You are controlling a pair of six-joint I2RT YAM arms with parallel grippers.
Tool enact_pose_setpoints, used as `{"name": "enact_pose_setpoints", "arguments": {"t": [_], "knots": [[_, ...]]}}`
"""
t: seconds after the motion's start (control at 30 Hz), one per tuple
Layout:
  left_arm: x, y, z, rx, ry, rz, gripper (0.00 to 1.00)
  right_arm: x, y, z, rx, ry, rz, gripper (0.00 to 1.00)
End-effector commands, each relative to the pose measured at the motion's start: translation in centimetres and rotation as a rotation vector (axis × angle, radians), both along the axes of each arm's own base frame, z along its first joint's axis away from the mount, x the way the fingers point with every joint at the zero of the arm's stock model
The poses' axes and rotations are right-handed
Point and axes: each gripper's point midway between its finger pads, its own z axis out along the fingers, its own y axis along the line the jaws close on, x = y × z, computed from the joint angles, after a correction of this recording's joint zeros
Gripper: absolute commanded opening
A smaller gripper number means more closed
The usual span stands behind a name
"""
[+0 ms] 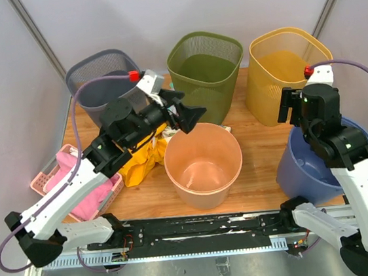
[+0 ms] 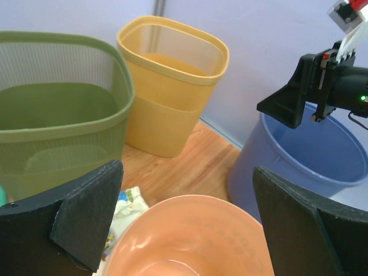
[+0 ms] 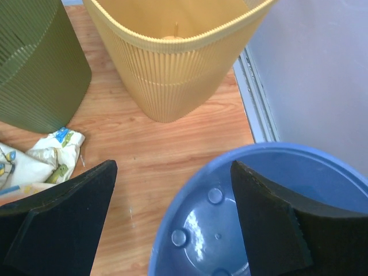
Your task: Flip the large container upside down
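Currently the large blue bucket (image 1: 298, 167) stands upright, mouth up, in the lower right of the overhead view, at the near right edge of the desk (image 1: 256, 137) and partly hidden behind the right arm; the right tool (image 1: 295, 109) hangs above its far rim, released, jaws spread wide and grasping nothing; in the right wrist view a stretch of the blue rim shows between the two fingers, though whether either one touches it cannot be told. An orange bucket (image 1: 219, 149) sits upright at the centre of the frame; the left tool (image 1: 189, 108) hovers over its upper left rim, likewise released and empty. Along the top of the frame stand three mesh baskets: a grey one (image 1: 96, 81) at the left, a green one (image 1: 204, 70) in the middle, a yellow one (image 1: 282, 68) at the right. A yellow cloth (image 1: 140, 163) lies just left of the orange bucket; a pink basket (image 1: 44, 182) sits at the left edge.
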Motion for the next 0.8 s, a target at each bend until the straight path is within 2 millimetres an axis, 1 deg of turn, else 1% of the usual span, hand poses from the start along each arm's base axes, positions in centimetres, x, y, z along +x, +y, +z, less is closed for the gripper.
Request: {"name": "enact_pose_setpoints", "arguments": {"t": [0.0, 0.07, 0.17, 0.23, 0.3, 0.33, 0.43, 0.5, 0.57, 0.63, 0.77], "knots": [[-2.0, -3.0, -1.5, 0.093, 0.049, -0.095, 0.99, -3.9, -0.5, 0.4, 0.005, 0.039, 0.035, 0.82], [-2.9, -3.6, -1.9, 0.115, 0.044, -0.107, 0.99, -5.1, -0.6, 0.2, 0.021, 0.05, 0.046, 0.82], [-3.9, -4.2, -2.2, 0.134, 0.055, -0.14, 0.99, -7.5, -1.3, -0.6, 0.065, 0.084, 0.003, 0.83], [-4.6, -4.9, -2.9, 0.155, 0.067, -0.169, 0.99, -8.7, -1.6, -0.8, 0.081, 0.103, -0.004, 0.83], [-5.5, -5.8, -4.0, 0.186, 0.086, -0.209, 0.99, -9.6, -1.7, -1.2, 0.095, 0.125, -0.012, 0.83], [-6.0, -6.1, -4.7, 0.202, 0.105, -0.237, 0.99, -9.9, -1.3, -1.6, 0.115, 0.14, 0.008, 0.83], [-8.2, -6.2, -7.3, 0.248, 0.165, -0.346, 0.99, -10.0, 0.4, -3.0, 0.166, 0.183, 0.077, 0.83], [-9.5, -6.2, -9.6, 0.287, 0.223, -0.408, 0.99, -9.7, 1.7, -3.8, 0.2, 0.208, 0.131, 0.82], [-10.3, -6.1, -11.9, 0.327, 0.279, -0.442, 0.99, -9.2, 3.1, -4.6, 0.23, 0.232, 0.185, 0.82], [-10.7, -6.1, -13.3, 0.35, 0.315, -0.452, 0.99, -8.8, 3.9, -5.5, 0.24, 0.262, 0.218, 0.81], [-10.4, -6.1, -16.2, 0.405, 0.381, -0.432, 0.99, -8.4, 3.9, -7.6, 0.218, 0.329, 0.196, 0.79]]}}
